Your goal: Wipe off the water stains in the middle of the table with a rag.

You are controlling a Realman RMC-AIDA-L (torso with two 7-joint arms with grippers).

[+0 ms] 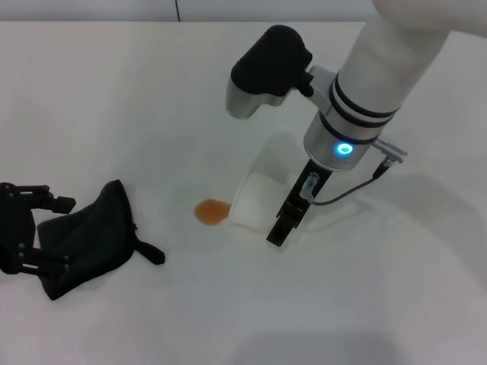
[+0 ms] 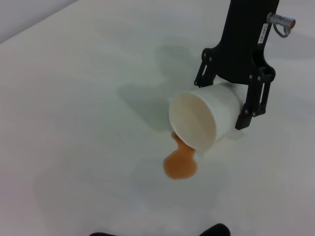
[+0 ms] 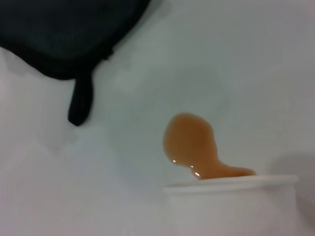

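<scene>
The water stains (image 1: 211, 211) are one small orange-brown blotch mid-table (image 1: 114, 91), also seen in the left wrist view (image 2: 179, 164) and the right wrist view (image 3: 192, 145). A white paper cup (image 1: 255, 199) lies tipped on its side, its mouth (image 2: 193, 120) at the blotch. My right gripper (image 1: 262, 209) is shut on the cup, one finger on each side (image 2: 253, 105). The black rag (image 1: 91, 236) lies crumpled at the left, its strap tab (image 3: 81, 103) pointing toward the stain. My left gripper (image 1: 67, 233) stands open, its fingers straddling the rag's left edge.
The right arm's white forearm (image 1: 388, 68) reaches in from the upper right above the cup. A grey cable and plug (image 1: 384, 156) hang off its wrist. Bare white tabletop runs between the rag and the blotch.
</scene>
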